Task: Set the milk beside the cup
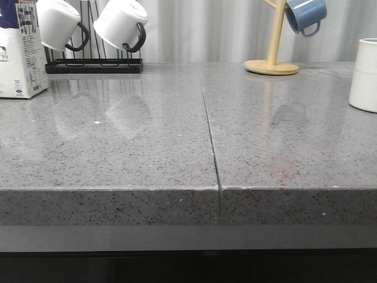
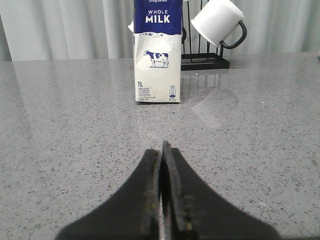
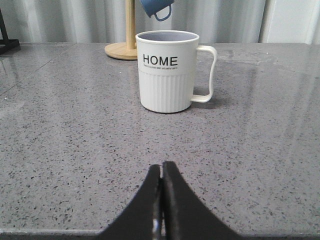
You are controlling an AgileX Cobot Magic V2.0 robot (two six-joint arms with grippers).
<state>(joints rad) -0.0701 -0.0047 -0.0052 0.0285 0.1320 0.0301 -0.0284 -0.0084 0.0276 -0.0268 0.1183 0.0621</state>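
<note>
Both fingers, left (image 2: 161, 150) and right (image 3: 161, 170), closed, empty. Milk (image 1: 17, 50) upright at desk (image 1: 177, 141) far-left edge; cup (image 1: 366, 73) at far-right edge.

The left end effector (image 2: 161, 150) is closed, its two black fingers pressed together with nothing between them, held low over the bench (image 2: 75, 130). The right end effector (image 3: 161, 170) is likewise closed and empty, also low above the bench.

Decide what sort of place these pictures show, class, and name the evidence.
Probably a kitchen counter, or a mock-up of one: a speckled grey stone worktop, mugs hung on a black rack, and a milk carton.
</note>
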